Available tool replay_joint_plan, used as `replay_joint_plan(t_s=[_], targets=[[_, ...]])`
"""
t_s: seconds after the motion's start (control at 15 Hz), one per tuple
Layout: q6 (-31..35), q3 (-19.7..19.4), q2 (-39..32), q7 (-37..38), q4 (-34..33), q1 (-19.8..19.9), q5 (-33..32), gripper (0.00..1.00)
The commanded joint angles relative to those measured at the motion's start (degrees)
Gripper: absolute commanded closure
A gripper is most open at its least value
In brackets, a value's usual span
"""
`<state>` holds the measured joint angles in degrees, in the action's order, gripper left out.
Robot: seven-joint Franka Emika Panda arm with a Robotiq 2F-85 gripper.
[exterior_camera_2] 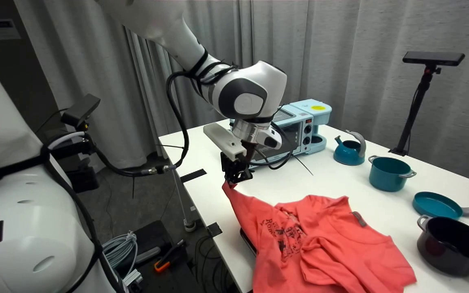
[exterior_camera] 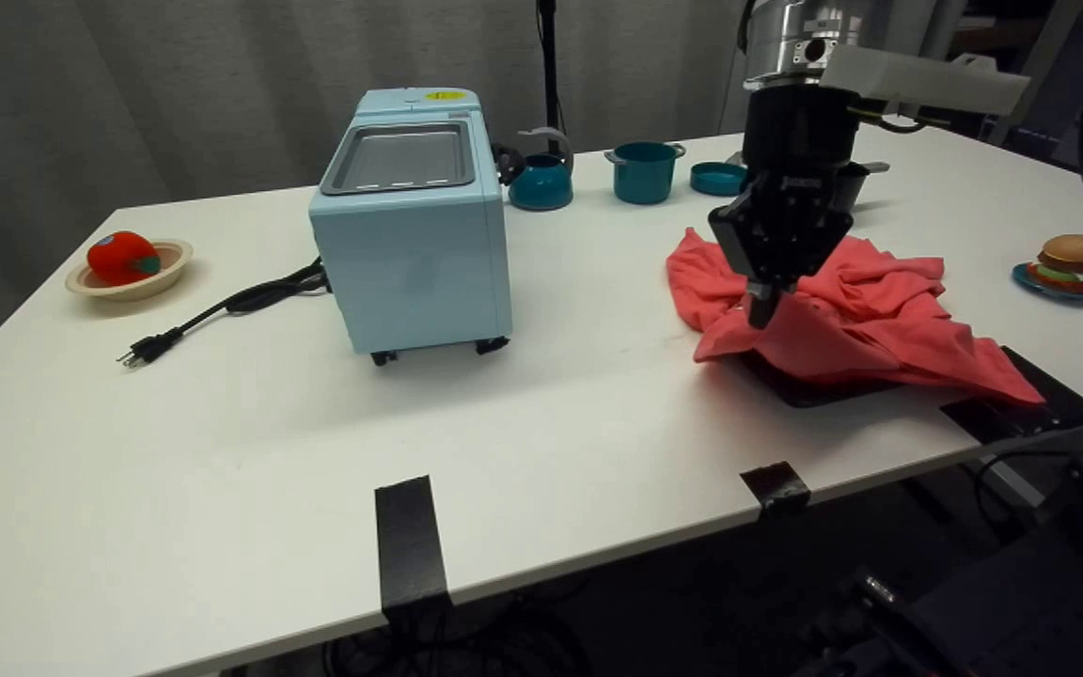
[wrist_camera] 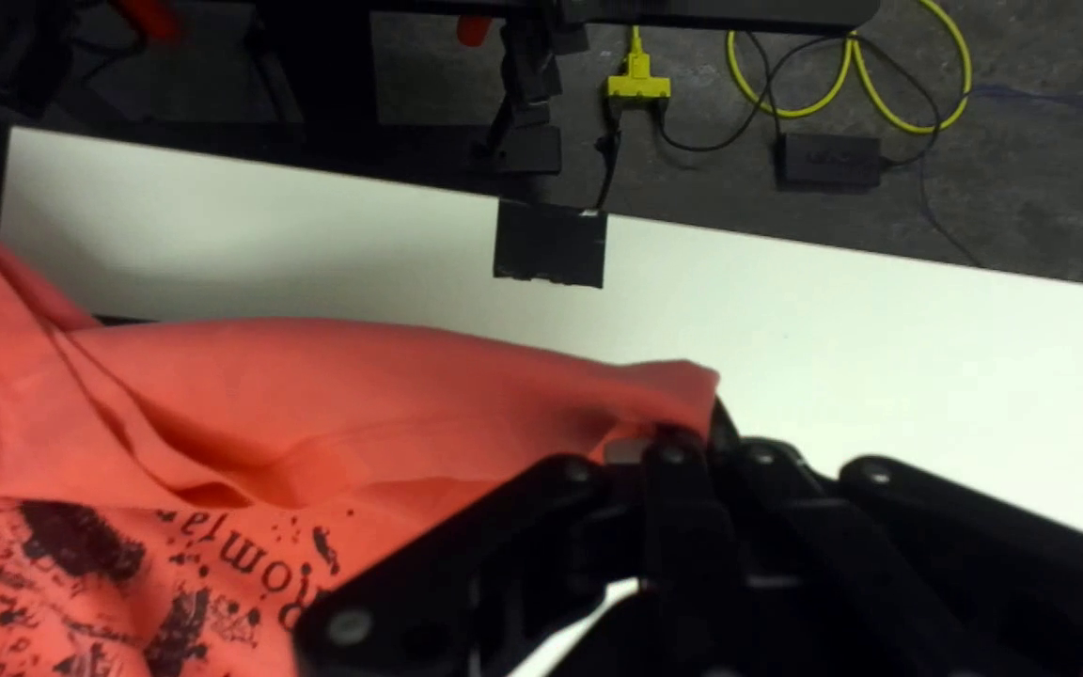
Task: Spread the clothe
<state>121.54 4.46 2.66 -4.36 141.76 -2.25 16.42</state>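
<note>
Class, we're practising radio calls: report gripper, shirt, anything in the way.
Gripper shut on raised edge of shirt. Rest rumpled, not spread. Black tray mostly hidden underneath, may hinder flattening.

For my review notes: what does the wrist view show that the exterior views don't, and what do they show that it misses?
Only the wrist view: a yellow cable, a yellow splitter and a black adapter box on the floor.

Only the exterior views: the light-blue toaster oven, teal kettle and teal pot, in both; the toy burger in an exterior view.

Shared: the coral-red shirt, its edge pinched in the gripper, and the white table with black tape.
</note>
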Motion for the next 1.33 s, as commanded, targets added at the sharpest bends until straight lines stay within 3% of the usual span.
replay_joint_plan(t_s=[0.0, 0.53, 0.6, 0.73, 1.0, 1.27], targets=[[-0.3, -0.7, 4.8, -3.5, 3.5, -0.9, 6.5, 0.99], [-0.8, -1.3, 7.5, -6.3, 5.8, -1.0, 11.9, 0.99], [-0.5, -1.4, 8.0, -6.3, 6.0, -0.9, 11.6, 0.71], [-0.2, -2.0, 9.4, -6.1, 6.1, -0.4, 10.6, 0.64], [-2.0, -4.3, 13.5, -4.9, 5.0, 1.0, 6.7, 0.33], [-2.5, -6.6, 17.5, -2.6, 3.4, 3.3, -1.6, 0.02]])
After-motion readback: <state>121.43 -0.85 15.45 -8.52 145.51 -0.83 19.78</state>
